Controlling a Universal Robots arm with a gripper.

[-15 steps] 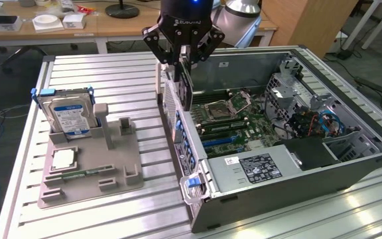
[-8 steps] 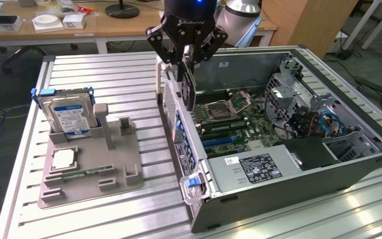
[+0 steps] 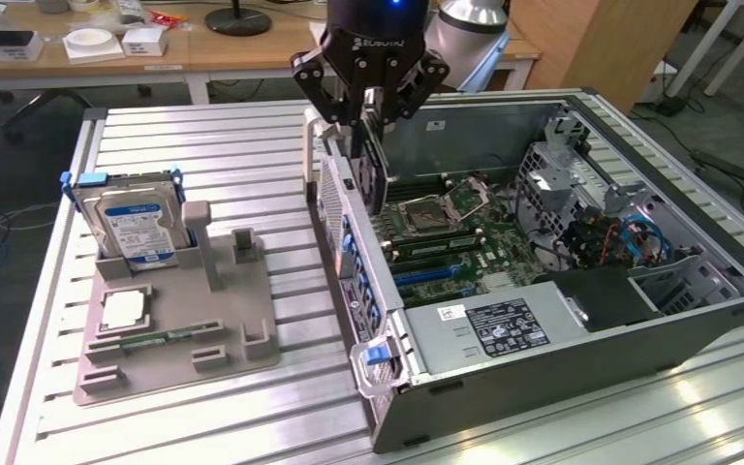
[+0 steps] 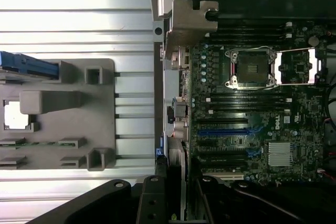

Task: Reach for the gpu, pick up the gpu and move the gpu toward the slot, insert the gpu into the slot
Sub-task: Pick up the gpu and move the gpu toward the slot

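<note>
Aluminium table [image 3: 217,136]: ribbed slats under the case and the tray on the exterior camera.
Computer case [image 3: 541,387]: dark tower lying on its side with the side panel off. It takes up the frame from the centre out to four o'clock.
Grey fixture tray [image 3: 236,300]: moulded holder at eight o'clock, just beside the case's rear panel but apart from it.
Motherboard [image 3: 476,242]: green board lying flat in the case, near the centre of the frame.
Power supply [image 3: 488,325]: silver box with a black label, at five o'clock from the board.
Hard drive [image 3: 133,223]: silver with a blue label, standing on edge in the tray's far corner at nine o'clock.
Gpu [image 3: 372,160]: dark flat card hanging on edge at twelve o'clock, over the case's rear wall. I cannot tell whether its lower end touches that panel.
Gripper [image 3: 369,114]: black fingers pinching the card's upper end from both sides.
Slot [image 3: 426,275]: long blue strip on the board, at five o'clock from the card and well apart from it, with nothing seated in it.
Processor socket [image 3: 424,215]: square silver frame with its lid lifted, just beyond the blue strip.
Processor chip [image 3: 127,310]: pale square in a tray pocket.
Memory stick [image 3: 152,341]: thin green strip near the tray's front edge.
</note>
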